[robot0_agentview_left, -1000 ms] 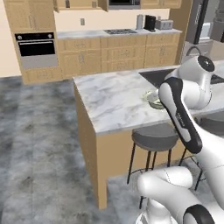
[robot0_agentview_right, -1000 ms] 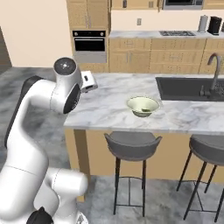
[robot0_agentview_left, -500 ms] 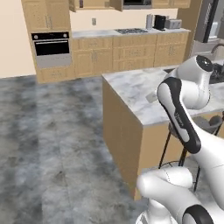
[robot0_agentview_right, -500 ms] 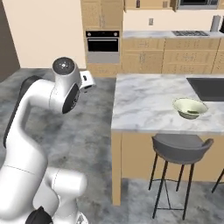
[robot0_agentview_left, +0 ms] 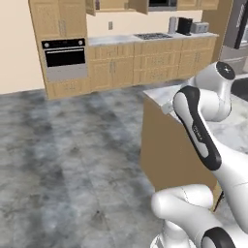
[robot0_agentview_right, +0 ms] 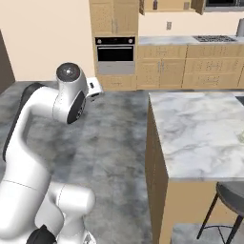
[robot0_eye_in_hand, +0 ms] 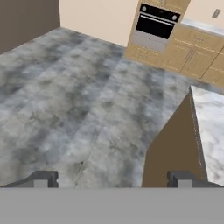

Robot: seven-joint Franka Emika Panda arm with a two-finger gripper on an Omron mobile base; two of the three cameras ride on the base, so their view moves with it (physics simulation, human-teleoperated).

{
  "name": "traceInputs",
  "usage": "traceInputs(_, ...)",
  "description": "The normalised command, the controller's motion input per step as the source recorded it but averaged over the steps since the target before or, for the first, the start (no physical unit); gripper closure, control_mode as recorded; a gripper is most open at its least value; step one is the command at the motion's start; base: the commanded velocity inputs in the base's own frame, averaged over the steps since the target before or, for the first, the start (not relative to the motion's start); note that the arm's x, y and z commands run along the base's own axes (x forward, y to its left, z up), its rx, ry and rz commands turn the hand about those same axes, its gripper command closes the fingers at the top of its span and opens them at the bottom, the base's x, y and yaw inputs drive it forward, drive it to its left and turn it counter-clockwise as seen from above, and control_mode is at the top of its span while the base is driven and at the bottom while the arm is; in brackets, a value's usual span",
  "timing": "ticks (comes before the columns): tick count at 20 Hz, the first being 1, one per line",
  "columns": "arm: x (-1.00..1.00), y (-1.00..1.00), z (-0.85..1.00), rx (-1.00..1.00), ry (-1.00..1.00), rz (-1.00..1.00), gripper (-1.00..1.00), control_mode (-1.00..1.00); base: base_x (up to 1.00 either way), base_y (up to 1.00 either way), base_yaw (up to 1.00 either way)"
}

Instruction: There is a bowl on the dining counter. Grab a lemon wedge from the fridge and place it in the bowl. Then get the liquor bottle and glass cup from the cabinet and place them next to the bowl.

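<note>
My gripper [robot0_eye_in_hand: 112, 180] hangs open over the grey floor, its two dark fingertips [robot0_eye_in_hand: 43, 179] far apart with nothing between them. In the right base view the white hand [robot0_agentview_right: 93, 87] sticks out from the arm's upper joint, left of the marble dining counter [robot0_agentview_right: 200, 138]. The counter's corner [robot0_eye_in_hand: 210, 118] lies to the right in the hand view. A tall grey appliance that looks like the fridge [robot0_agentview_left: 240, 26] stands at the far right. Wooden wall cabinets [robot0_agentview_left: 116, 5] hang along the back wall. The bowl's edge just shows at the right edge of the right base view; the lemon wedge, liquor bottle and glass cup are out of view.
A built-in oven [robot0_agentview_left: 65, 59] sits in the back wall's cabinet run, with a stovetop [robot0_agentview_left: 152, 36] and a toaster [robot0_agentview_left: 185, 25] on the back counter. One dark stool seat [robot0_agentview_right: 233, 195] stands under the dining counter's near edge. Open stone floor [robot0_agentview_left: 72, 155] spreads to the left.
The whole picture has slid right, so the base has moved or turned left. Most of the bowl and most of the stools have left both base views. The gripper stays open.
</note>
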Motion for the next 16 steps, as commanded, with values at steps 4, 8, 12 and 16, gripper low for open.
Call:
traceInputs(4,0.00,0.00,0.00,0.00,0.00,0.00,-1.00,1.00,1.00,1.00,-0.15)
traceInputs(8,0.00,0.00,0.00,0.00,0.00,0.00,-1.00,1.00,1.00,0.91,-0.17)
traceInputs(12,0.00,0.00,0.00,0.00,0.00,0.00,-1.00,1.00,1.00,0.77,-0.21)
traceInputs(16,0.00,0.00,0.00,0.00,0.00,0.00,-1.00,1.00,1.00,0.60,-0.26)
